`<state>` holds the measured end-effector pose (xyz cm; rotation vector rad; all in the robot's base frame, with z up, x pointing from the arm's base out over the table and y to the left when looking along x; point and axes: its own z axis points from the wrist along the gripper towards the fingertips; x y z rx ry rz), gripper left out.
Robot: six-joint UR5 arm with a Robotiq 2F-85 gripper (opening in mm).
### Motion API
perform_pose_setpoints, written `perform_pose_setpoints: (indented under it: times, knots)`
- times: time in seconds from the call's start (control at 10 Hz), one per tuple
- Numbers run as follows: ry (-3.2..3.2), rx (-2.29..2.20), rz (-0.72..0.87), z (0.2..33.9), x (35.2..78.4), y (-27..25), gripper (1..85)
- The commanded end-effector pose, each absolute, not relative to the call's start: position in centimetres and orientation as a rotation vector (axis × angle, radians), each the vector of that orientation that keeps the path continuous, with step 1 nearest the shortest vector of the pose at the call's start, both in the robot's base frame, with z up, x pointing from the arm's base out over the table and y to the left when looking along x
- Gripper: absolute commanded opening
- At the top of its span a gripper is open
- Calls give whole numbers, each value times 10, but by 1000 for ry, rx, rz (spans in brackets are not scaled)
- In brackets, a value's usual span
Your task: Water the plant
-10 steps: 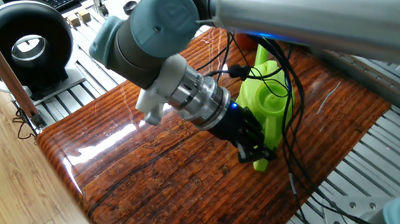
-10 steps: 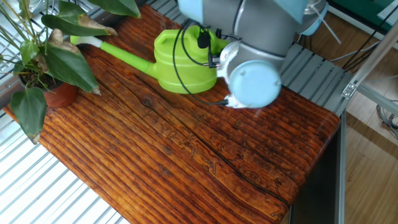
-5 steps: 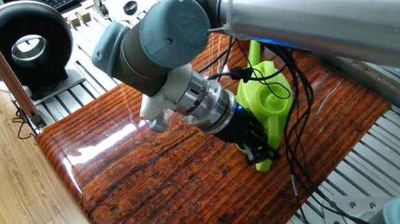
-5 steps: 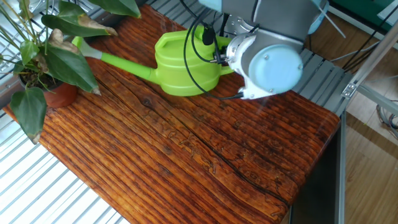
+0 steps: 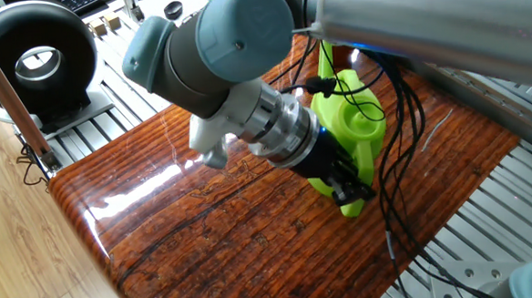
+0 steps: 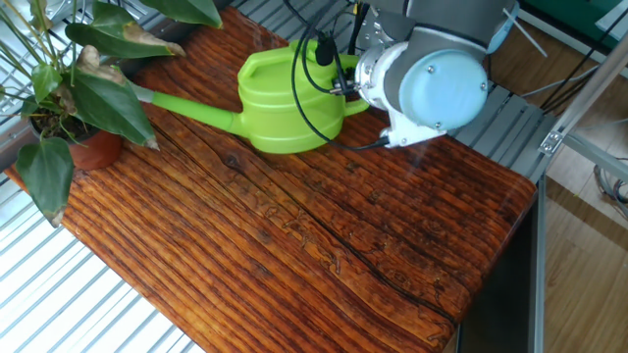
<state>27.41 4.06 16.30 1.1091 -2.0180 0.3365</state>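
1. At the far end of the table point(image 6: 324, 255), the can point(image 6: 285, 103) is held up off the surface with its spout point(image 6: 182, 101) reaching toward the plant point(image 6: 74, 93), whose pot point(image 6: 93, 149) stands at the table's corner, well apart from the can's body.
2. In one fixed view the gripper point(image 5: 345, 186) is at the can's handle point(image 5: 362, 153), its dark fingers wrapped about the lower end of that handle; they look closed on it, though the wrist hides part of the contact.
3. Grip risk: the hold is low on a thin plastic handle. If the can holds water, I judge it could swing or twist in the fingers now that it is lifted, and the spout would dip early.
4. Spill risk: tipping before the spout tip is over the pot would wet the table, not the soil.
5. Collision risk: the spout tip lies close under the broad leaves point(image 6: 103, 98). Pushing further along that line could shove the leaves or knock the light pot, which stands near the table edge and could fall off.
6. Cable risk: loose black cables point(image 6: 304, 83) drape over the can's top; a large wrist rotation for pouring could snag them on the handle or filler opening.
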Motion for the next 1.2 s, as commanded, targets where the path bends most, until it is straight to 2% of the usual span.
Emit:
perform_pose_setpoints:
  times: [0.0, 0.3, 0.5, 1.1]
  knots:
    - [-1989, 1115, 332, 178, 274, 34, 13]
    - [-1976, 1085, 247, 184, 269, 39, 13]
    - [-1947, 1089, 181, 192, 282, 28, 13]
    - [-1917, 1070, 151, 208, 290, 16, 13]
